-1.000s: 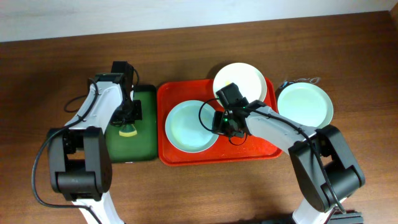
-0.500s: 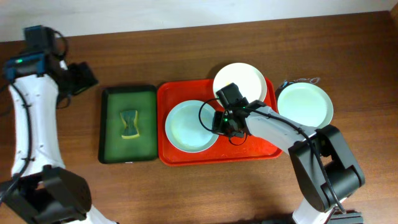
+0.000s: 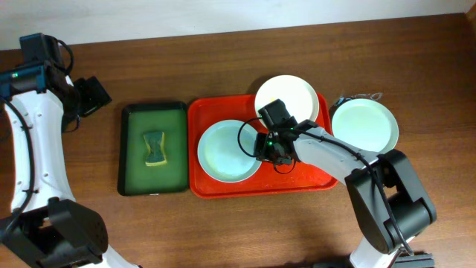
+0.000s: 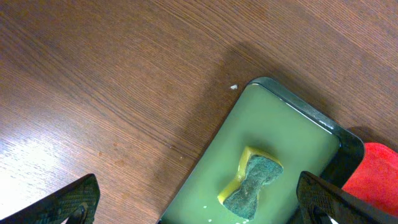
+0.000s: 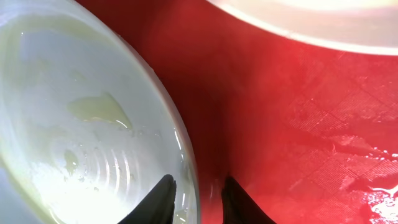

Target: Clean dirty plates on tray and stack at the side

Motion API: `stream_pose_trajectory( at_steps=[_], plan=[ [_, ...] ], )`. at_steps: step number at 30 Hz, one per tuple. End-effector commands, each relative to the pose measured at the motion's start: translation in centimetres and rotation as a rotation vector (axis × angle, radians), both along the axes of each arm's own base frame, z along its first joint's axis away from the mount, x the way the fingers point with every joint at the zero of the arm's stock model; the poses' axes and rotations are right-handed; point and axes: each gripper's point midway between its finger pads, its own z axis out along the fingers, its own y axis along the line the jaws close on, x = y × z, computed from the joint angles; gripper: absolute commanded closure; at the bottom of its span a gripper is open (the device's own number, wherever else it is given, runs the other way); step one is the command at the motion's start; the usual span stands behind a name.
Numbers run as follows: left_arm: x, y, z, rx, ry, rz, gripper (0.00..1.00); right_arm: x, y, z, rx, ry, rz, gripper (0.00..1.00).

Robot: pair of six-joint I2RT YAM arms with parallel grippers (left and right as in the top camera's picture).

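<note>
The red tray [image 3: 297, 177] holds a pale mint plate [image 3: 223, 152] on its left and a cream plate [image 3: 290, 97] at its back right. In the right wrist view the mint plate [image 5: 74, 124] is wet, with a yellowish smear, and the cream plate [image 5: 311, 15] shows at the top. My right gripper [image 3: 262, 146] sits low at the mint plate's right rim. Its fingers straddle that rim, slightly open [image 5: 197, 183], with a small gap on each side. My left gripper [image 3: 93, 95] hangs wide open and empty [image 4: 199, 200], far left of the trays.
A second mint plate [image 3: 364, 126] lies on the bare table right of the red tray. Left of the red tray, a dark green tray [image 3: 134, 160] carries a yellow-and-green sponge [image 3: 154, 147], also seen from the left wrist [image 4: 252, 183]. Cables lie behind the right plate.
My left arm has swung from over the green tray up to the far left, leaving the sponge lying on that tray with its fingers wide apart. The right arm has kept its place.
</note>
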Motion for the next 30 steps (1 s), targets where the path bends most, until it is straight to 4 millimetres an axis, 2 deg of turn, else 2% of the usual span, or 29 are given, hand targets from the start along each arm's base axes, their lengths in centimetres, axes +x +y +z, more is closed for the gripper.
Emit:
stream_pose_trajectory(
  at_steps=[1, 11, 15, 19, 24, 28, 30],
  plan=[
    [0.0, 0.1, 0.5, -0.004, -0.016, 0.016, 0.01, -0.1, -0.2, -0.6, -0.025, 0.002, -0.005, 0.73],
    [0.0, 0.1, 0.5, -0.004, -0.016, 0.016, 0.01, -0.2, -0.4, -0.8, -0.034, 0.002, -0.007, 0.75],
    [0.0, 0.1, 0.5, -0.004, -0.016, 0.016, 0.01, -0.2, -0.4, -0.8, -0.034, 0.004, -0.007, 0.96],
    [0.0, 0.1, 0.5, -0.004, -0.016, 0.016, 0.01, 0.1, -0.4, -0.6, -0.028, -0.001, -0.01, 0.96],
    [0.0, 0.1, 0.5, -0.004, -0.016, 0.016, 0.01, 0.8, -1.0, 2.6, -0.026, 0.062, -0.008, 0.96],
    [0.0, 0.1, 0.5, -0.004, -0.016, 0.016, 0.01, 1.9, -0.5, 6.0, -0.028, 0.054, 0.013, 0.96],
    [0.0, 0.1, 0.5, -0.004, -0.016, 0.016, 0.01, 2.7, -0.1, 8.4, -0.022, 0.036, 0.018, 0.96]
  ],
)
